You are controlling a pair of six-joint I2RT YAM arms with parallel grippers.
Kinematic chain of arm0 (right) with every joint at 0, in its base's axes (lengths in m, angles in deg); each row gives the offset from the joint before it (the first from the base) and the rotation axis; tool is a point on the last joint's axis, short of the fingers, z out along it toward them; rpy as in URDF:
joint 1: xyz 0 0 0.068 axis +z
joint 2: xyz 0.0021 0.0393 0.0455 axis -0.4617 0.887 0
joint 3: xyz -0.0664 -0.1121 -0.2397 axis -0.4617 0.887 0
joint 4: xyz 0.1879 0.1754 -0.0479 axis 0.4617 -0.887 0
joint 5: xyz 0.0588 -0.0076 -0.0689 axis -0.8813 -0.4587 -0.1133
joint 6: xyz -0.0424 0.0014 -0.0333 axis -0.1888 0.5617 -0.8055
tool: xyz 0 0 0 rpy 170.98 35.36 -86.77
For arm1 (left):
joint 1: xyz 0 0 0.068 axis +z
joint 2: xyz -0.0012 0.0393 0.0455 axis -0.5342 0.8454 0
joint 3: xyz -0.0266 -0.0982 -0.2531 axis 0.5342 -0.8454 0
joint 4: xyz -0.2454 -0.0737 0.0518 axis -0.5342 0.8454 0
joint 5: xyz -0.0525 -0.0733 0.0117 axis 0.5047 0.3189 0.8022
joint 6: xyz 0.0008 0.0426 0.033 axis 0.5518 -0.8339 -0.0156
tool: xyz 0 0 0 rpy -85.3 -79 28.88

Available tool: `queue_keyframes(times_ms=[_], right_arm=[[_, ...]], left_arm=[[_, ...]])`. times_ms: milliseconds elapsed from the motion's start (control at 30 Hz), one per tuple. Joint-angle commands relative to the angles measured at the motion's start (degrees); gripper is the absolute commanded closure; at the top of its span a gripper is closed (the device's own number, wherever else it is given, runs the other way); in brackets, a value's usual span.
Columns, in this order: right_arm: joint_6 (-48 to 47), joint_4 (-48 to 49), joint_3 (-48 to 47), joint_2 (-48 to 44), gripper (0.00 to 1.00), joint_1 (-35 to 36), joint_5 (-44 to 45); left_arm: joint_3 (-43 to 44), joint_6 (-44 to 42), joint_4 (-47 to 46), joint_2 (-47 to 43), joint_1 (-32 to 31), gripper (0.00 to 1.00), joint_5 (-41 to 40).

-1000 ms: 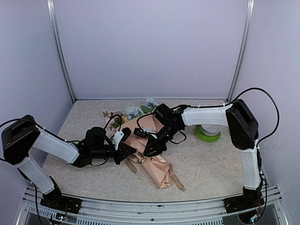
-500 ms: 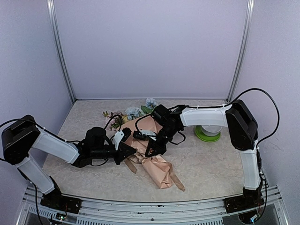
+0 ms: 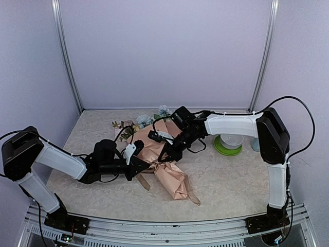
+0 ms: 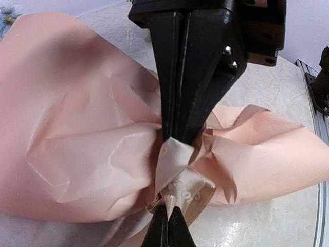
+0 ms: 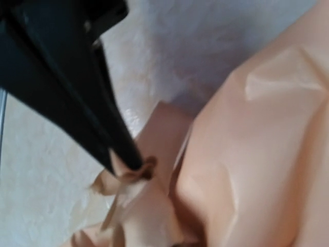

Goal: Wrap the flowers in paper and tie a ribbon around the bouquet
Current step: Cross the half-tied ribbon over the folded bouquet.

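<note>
Your bouquet (image 3: 169, 172) lies mid-worktop (image 3: 231, 177), with the flowers (image 3: 145, 121) at the far-left end and the pointed tail toward the near right. The left end effector (image 3: 145, 166) is clamped tight on the ribbon (image 4: 180, 177) where it cinches the paper (image 4: 82, 128) at the cone's waist — the wrist view shows the strip pinched between the tips. The right end effector (image 3: 165, 157) is closed too, just beside the left one — it's pinching what looks like a ribbon end, though that wrist view is blurry.
</note>
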Motion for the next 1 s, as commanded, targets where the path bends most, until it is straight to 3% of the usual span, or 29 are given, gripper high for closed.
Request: queue_keyframes(times_ms=[0, 267, 633, 967], right_arm=[[2.7, 4.0, 1.5, -2.6, 0.96, -1.1, -2.2], [3.5, 4.3, 2.1, -1.5, 0.9, -1.7, -0.9], [7.6, 8.0, 2.2, -1.7, 1.0, -2.9, 0.3], [10.5, 9.5, 2.4, -1.4, 1.0, -3.5, -0.3]], left_arm=[[0.8, -0.7, 0.1, -0.3, -0.4, 1.0, -0.2], [0.9, -0.8, 0.1, 0.1, -0.4, 1.0, -0.5], [0.9, -1.0, 0.4, 0.1, -0.4, 1.0, -0.8], [0.7, -1.0, 1.0, 0.2, -0.7, 1.0, -2.1]])
